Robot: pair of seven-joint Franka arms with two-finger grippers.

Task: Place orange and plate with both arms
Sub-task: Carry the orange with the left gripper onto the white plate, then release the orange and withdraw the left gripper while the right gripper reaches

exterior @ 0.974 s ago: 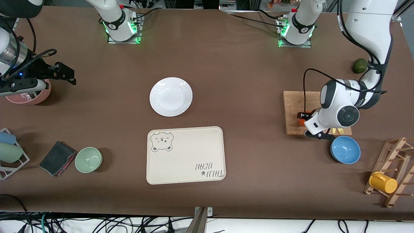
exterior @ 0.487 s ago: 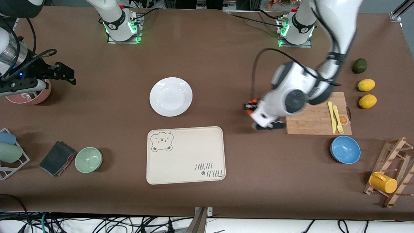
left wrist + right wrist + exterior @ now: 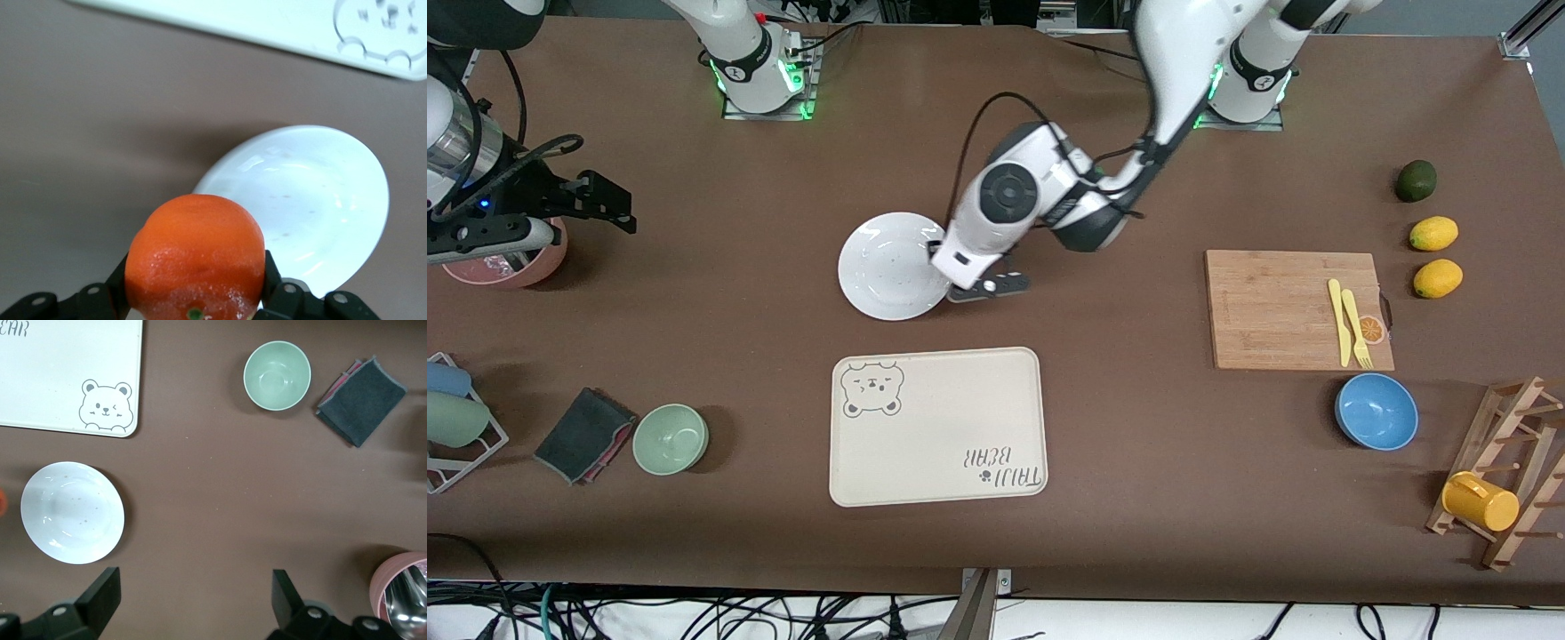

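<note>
Your left gripper (image 3: 195, 308) is clamped on the orange (image 3: 195, 260), holding it in the air over the rim of the plate (image 3: 889, 267) toward the left arm's end. Your right gripper (image 3: 193, 600) waits with fingers spread beside the pink bowl (image 3: 503, 262).

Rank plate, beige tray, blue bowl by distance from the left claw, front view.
Left claw, shut on the orange, is over the plate's edge.
1. Plate: right under the claw.
2. Beige tray: nearer the camera than the plate.
3. Blue bowl: toward the left arm's end, farthest.
</note>
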